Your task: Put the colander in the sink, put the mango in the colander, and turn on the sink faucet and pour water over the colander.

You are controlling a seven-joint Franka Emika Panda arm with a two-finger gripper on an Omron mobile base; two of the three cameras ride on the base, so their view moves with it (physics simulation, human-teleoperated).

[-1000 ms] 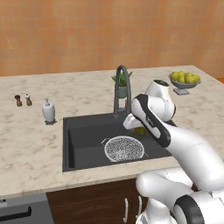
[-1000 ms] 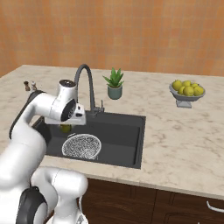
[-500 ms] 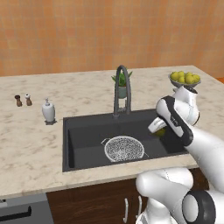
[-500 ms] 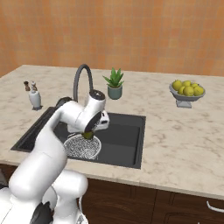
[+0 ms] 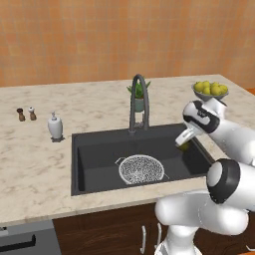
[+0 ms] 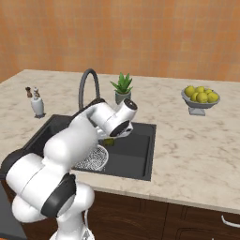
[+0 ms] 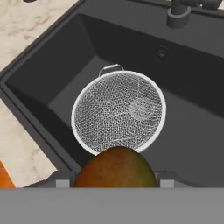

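The wire-mesh colander [image 5: 141, 169] [image 7: 119, 111] rests on the floor of the dark sink [image 5: 99, 154] [image 7: 192, 109], partly over the silver drain. My gripper [image 5: 182, 143] [image 6: 110, 139] [image 7: 114, 180] hangs above the sink's right part, shut on the mango [image 5: 185, 146] [image 6: 108, 141] [image 7: 114, 168], olive-green with a brown side. In the hand view the mango overlaps the colander's near rim. In the right base view my arm hides part of the colander [image 6: 94, 158]. Behind the basin, the dark gooseneck faucet [image 5: 138, 102] [image 6: 87, 89] arches over it.
A footed bowl of yellow-green fruit [image 5: 210, 89] [image 6: 200, 96] stands on the counter right of the sink. A potted plant [image 5: 140, 93] [image 6: 122, 89] sits behind the faucet. A white soap dispenser [image 5: 55, 127] [image 6: 37, 105] and two small shakers [image 5: 26, 114] are at the left.
My arm has swung from beside the faucet rightward across the sink, carrying the mango with it. The colander has stayed in place.
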